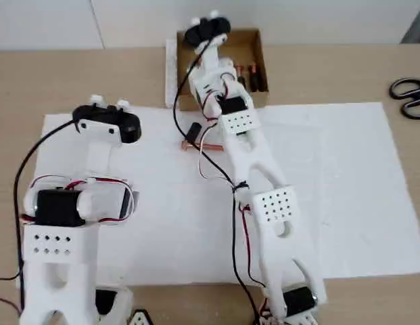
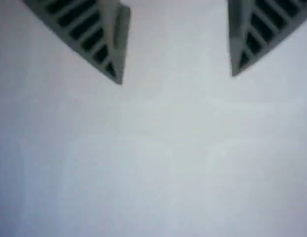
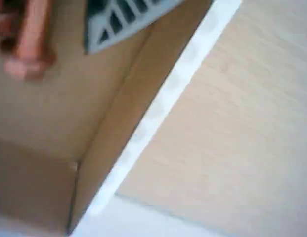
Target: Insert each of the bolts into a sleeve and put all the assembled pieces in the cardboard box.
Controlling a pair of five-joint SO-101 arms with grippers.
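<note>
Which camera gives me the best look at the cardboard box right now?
The high view: the cardboard box sits beyond the white paper, partly covered by the right arm. The right wrist view gives a close look at one inside corner. The left wrist view looks down at the paper.

Light wood table (image 1: pixel 331 74) under white sheet (image 1: pixel 345 189) (scissors (image 1: pixel 408 96) at edge); pale wall (image 1: pixel 297 20) behind.

Bright, even light overhead (shadows faint, soft).
</note>
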